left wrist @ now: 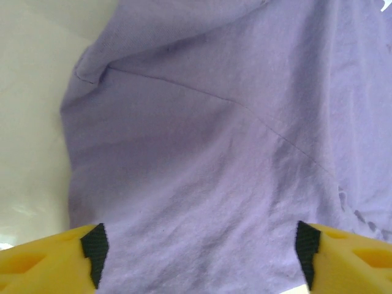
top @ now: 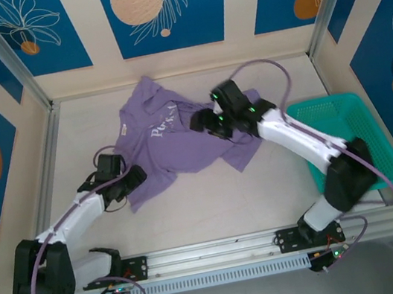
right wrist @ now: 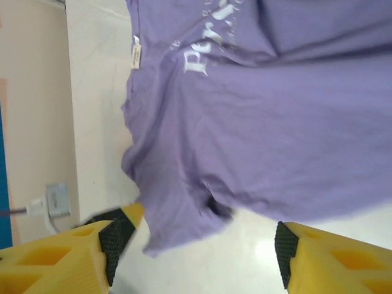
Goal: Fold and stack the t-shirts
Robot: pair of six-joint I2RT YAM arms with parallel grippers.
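Both grippers stand wide apart with nothing between their fingers: the left gripper [top: 128,179] hangs over the near left hem of the t-shirt [top: 174,147], the right gripper [top: 204,121] over its right half. The t-shirt lies crumpled, lettering up, toward the far edge of the table [top: 214,204]. Bare table runs along the near and left edges; a basket [top: 344,130] sits at the right edge.

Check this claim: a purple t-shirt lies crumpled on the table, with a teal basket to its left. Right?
No: the teal basket sits to the right of the t-shirt, as the top view shows. The rest holds.
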